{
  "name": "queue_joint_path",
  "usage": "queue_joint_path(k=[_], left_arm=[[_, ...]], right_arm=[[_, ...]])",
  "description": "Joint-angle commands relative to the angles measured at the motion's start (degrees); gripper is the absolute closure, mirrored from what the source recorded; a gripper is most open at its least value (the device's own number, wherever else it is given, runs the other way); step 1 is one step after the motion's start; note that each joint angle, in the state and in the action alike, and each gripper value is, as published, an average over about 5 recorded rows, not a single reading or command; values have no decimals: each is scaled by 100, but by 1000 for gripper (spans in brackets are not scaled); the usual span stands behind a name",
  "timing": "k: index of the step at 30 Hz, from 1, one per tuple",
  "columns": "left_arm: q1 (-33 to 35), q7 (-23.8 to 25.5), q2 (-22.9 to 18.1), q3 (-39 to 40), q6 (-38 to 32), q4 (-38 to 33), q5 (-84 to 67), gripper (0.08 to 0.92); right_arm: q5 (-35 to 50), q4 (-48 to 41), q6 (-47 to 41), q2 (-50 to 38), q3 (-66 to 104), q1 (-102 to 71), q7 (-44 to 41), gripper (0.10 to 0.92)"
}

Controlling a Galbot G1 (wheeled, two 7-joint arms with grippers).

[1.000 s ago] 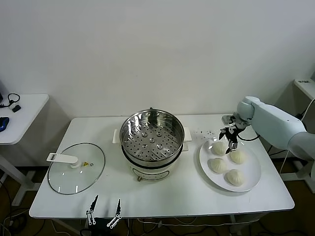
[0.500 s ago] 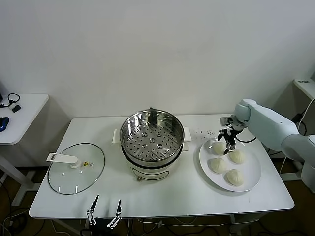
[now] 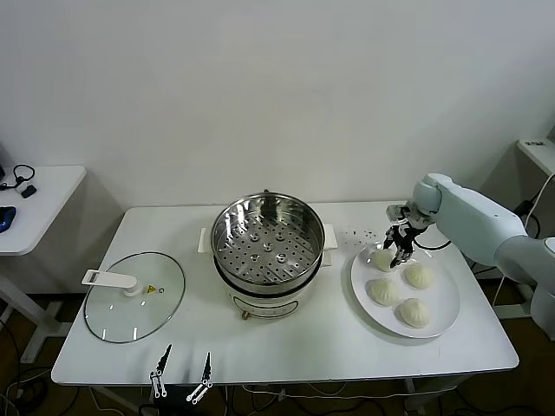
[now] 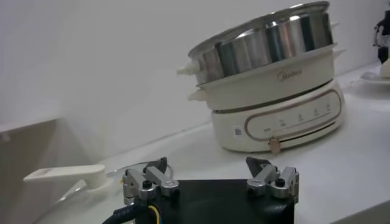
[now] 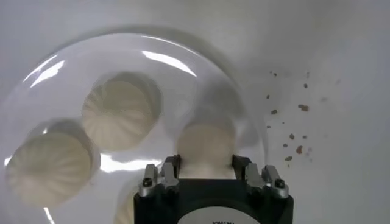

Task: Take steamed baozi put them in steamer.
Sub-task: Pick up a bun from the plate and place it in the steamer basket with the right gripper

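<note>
The head camera looks forward and down over the whole white table [image 3: 286,347]; the left wrist camera sits low at the table's near edge, facing the steamer [image 4: 268,42] side-on. The right wrist camera looks straight down, close over the plate [image 5: 73,67]; head view shares both.

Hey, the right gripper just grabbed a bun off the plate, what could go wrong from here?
The right gripper is shut on the back-left baozi; soft dough may dent or slip out during the carry. The steamer rim stands high, so a low swing could clip it. Lifting could nudge the neighbouring bun or shift the plate.
</note>
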Motion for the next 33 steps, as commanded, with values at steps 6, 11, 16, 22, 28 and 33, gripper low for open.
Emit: queue_joint_path(k=[6, 11, 16, 22, 28, 33], left_arm=[[21, -80, 1, -11, -37, 35, 135, 177], [41, -92, 6, -10, -48, 55, 186, 177], [46, -95, 7, -24, -25, 27, 178, 177], [24, -95, -7, -28, -9, 40, 166, 177], [9, -98, -18, -23, -9, 56, 162, 177], [-6, -98, -16, -15, -14, 63, 161, 177]], right_arm=[[1325, 1860, 1007, -568, -1902, 2119, 376, 440], [1159, 2370, 2616, -416, -2551, 2954, 971, 449], [515, 2493, 3936, -51, -2690, 3345, 1401, 449], [212, 2117, 4434, 768, -2692, 3616, 1645, 448], [155, 1897, 4434, 1619, -2761, 3676, 1885, 448], [145, 1690, 4434, 2208, -2783, 3516, 1997, 448]])
